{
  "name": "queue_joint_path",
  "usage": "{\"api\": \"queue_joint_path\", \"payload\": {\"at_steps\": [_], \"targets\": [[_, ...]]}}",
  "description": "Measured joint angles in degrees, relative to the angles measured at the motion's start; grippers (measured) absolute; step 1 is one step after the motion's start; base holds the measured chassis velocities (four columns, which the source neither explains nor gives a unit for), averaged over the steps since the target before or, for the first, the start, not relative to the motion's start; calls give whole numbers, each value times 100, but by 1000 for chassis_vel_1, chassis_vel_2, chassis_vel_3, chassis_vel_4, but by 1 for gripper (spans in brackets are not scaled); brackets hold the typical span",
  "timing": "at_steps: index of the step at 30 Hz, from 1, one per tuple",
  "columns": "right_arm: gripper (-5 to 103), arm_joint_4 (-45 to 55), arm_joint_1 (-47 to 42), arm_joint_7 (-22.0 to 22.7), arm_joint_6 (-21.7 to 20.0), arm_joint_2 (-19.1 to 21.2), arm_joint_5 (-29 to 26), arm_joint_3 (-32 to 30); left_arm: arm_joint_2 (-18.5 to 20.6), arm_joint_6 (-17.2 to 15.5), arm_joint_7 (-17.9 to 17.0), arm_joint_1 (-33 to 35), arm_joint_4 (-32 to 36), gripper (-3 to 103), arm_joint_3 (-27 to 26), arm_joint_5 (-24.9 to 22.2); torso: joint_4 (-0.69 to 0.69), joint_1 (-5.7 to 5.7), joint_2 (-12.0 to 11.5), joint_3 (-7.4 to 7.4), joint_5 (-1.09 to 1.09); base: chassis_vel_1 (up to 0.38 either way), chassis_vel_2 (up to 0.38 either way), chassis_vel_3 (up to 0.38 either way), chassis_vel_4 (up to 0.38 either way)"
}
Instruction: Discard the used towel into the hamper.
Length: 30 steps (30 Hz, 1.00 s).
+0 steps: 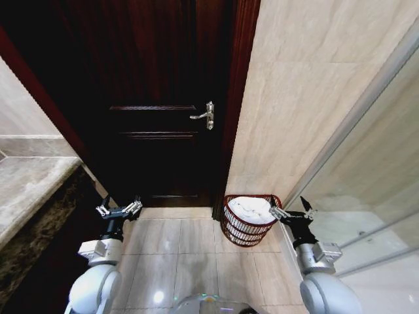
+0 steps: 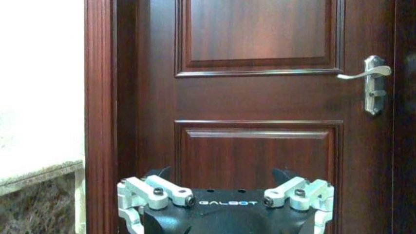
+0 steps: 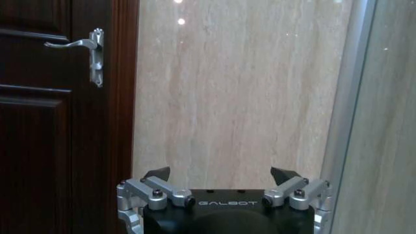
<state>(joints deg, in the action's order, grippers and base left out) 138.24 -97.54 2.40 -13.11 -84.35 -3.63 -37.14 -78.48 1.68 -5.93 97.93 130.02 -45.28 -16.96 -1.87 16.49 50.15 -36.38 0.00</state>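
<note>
Starting at the bottom of the head view, both arms are raised in front of the robot: the left gripper (image 1: 119,210) sits at lower left and the right gripper (image 1: 292,212) at lower right, each with its jaws spread wide and nothing between them. Just inward of the right gripper, lower centre-right of that frame, stands the hamper (image 1: 229,226) on the tiled floor (image 1: 177,245), with the white towel (image 1: 251,209) already lying bunched inside it, so the task looks about finished. The risk from here, as I judge it, lies in that closeness: the right gripper's near fingertip appears beside or over the hamper's rim, and a careless sideways move could hook the wire weave and tip the light basket, spilling the towel. The glass shower panel (image 1: 366,196) on the frame's right also leaves that arm little room. Farther back rise the dark wooden door (image 1: 160,131) with its lever handle (image 1: 204,116) and the beige stone wall (image 1: 294,98). The wrist views confirm the released jaws more plainly but look level at door and wall, above the hamper; the head view alone gives the basket and the towel.
</note>
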Motion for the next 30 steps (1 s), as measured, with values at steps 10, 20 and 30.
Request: {"api": "queue_joint_path", "payload": {"at_steps": [10,20,30], "targets": [[100,31,-26,-24,-45,47,-64,-21,45,-19,16,22,0,100,-18,-19,0,120,286,-168,0,0,0,0,0],[100,52,-9,-23,-94,45,-62,-22,43,-39,27,11,26,100,-15,-28,0,232,534,-305,0,0,0,0,0],[100,81,-23,-26,-94,38,-60,-24,49,-35,37,8,36,100,-30,-37,0,357,819,-465,0,0,0,0,0]]}}
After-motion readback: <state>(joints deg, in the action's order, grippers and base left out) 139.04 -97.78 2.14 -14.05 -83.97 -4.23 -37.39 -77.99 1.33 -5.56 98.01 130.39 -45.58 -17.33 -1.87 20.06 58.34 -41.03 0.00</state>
